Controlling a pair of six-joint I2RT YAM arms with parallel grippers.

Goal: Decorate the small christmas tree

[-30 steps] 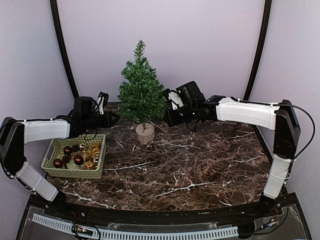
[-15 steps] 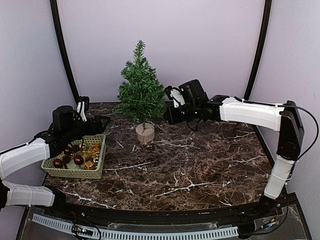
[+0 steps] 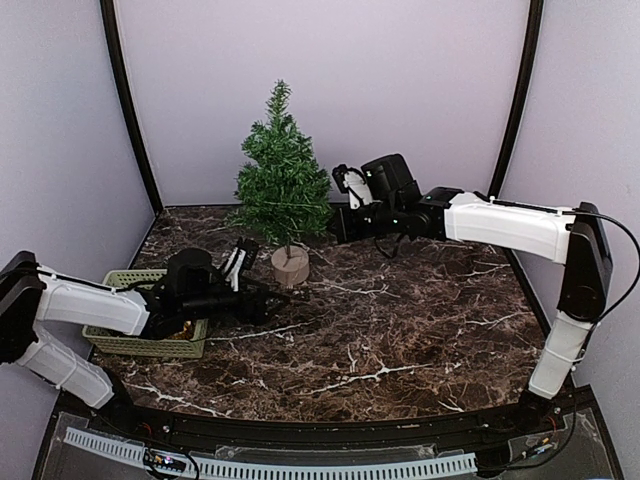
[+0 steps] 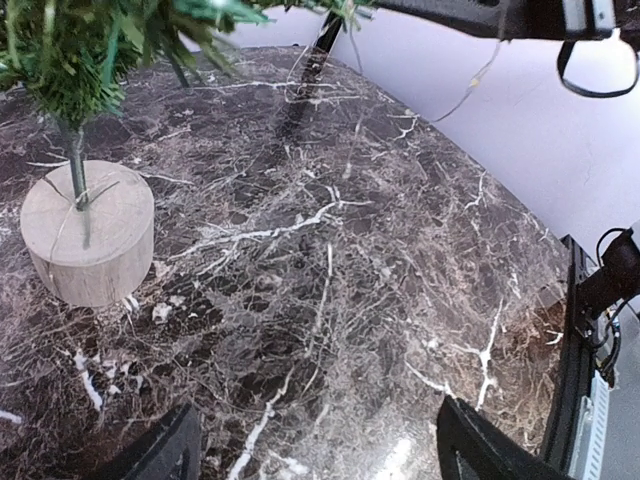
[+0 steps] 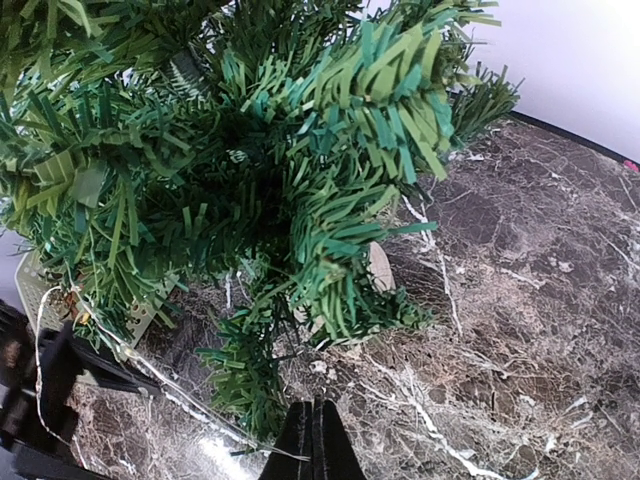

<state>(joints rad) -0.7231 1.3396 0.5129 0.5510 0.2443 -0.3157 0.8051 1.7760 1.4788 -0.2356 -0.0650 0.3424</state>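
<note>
The small christmas tree (image 3: pixel 283 170) stands at the back middle of the marble table on its round wooden base (image 3: pixel 291 266). My left gripper (image 3: pixel 268 296) lies low over the table just front-left of that base, open with nothing between its fingers (image 4: pixel 165 455). In the left wrist view the base (image 4: pixel 88 245) sits to the upper left. My right gripper (image 3: pixel 336 224) is at the tree's right side, shut on a thin wire (image 5: pixel 170 395). That wire runs leftward under the green branches (image 5: pixel 340 170).
A green basket (image 3: pixel 120 345) sits at the front left, mostly covered by my left arm, with a bit of gold ornament (image 3: pixel 187 326) showing. Purple walls close in the table at the back and on both sides.
My left gripper opened. The left arm pulled back from the tree's left side, passed over the basket, and swung forward to the table in front of the tree base. The right gripper rose slightly.
</note>
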